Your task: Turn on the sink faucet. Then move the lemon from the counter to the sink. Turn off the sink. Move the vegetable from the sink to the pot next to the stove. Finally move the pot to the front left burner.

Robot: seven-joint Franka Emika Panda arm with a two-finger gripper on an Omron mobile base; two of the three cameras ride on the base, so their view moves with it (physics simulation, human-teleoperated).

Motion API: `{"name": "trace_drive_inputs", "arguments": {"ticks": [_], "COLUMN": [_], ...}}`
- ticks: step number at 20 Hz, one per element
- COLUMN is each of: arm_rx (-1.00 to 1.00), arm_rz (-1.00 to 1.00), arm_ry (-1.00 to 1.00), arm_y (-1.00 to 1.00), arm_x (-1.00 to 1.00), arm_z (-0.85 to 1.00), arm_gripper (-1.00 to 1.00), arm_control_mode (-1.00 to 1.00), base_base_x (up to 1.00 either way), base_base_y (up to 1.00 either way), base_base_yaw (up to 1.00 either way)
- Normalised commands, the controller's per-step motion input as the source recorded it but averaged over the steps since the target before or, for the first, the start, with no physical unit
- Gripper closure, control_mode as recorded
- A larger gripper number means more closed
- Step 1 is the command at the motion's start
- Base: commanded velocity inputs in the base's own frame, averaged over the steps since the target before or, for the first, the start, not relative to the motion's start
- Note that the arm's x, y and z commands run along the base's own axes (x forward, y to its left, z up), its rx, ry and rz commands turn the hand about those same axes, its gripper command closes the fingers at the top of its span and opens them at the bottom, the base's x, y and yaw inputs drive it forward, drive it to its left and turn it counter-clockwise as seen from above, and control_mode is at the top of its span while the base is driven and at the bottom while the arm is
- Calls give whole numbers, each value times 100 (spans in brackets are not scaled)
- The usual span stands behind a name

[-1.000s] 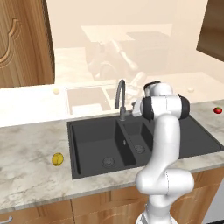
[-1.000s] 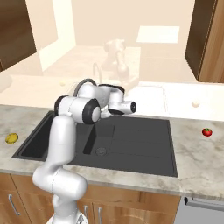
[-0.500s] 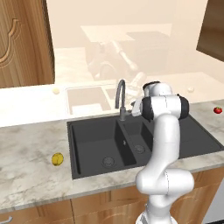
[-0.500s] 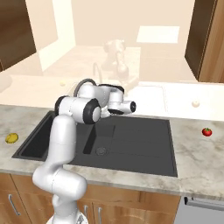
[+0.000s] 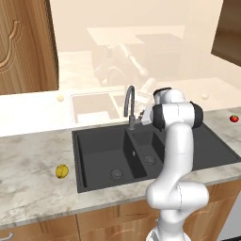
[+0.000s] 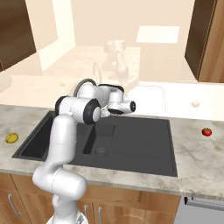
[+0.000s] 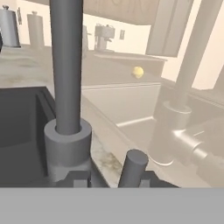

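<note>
gripper (image 7: pixel 113 178) open at sink faucet (image 7: pixel 66 87) lever

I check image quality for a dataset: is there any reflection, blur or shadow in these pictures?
Left base view: glossy wall mirrors a faint sink faucet and arm; lemon sharp. Right base view: same pale reflection above the counter, flat even light. Hand view: faucet close, crisp, mirrored faintly at right.

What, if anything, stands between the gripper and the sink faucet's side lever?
Nothing visible does. In the hand view the gripper sits right at the base of the sink faucet, with the small lever rising between its fingertips.
</note>
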Motion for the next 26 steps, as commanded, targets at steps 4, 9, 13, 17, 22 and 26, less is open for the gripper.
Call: {"name": "trace_drive_inputs", "arguments": {"ticks": [4,9,13,17,22,26], "arm_rx": [0,4,5,5,6,6], "arm_rz": [-1,-11,-13,-8,-1,0], "arm_ry": [0,0,1,2,1,2], "arm_y": [-1,-29,-49,-64,-78,-82], "arm_x": [8,19,18,13,7,2], "arm_z": [-5,-8,-19,-41,-56,-65], "arm_gripper": [100,100,100,100,100,100], "arm_control_mode": [-100,-100,-100,-100,-100,-100], "base_base_x": [0,0,0,0,0,0], "base_base_y": [0,0,0,0,0,0], "base_base_yaw": [0,0,0,0,0,0]}}
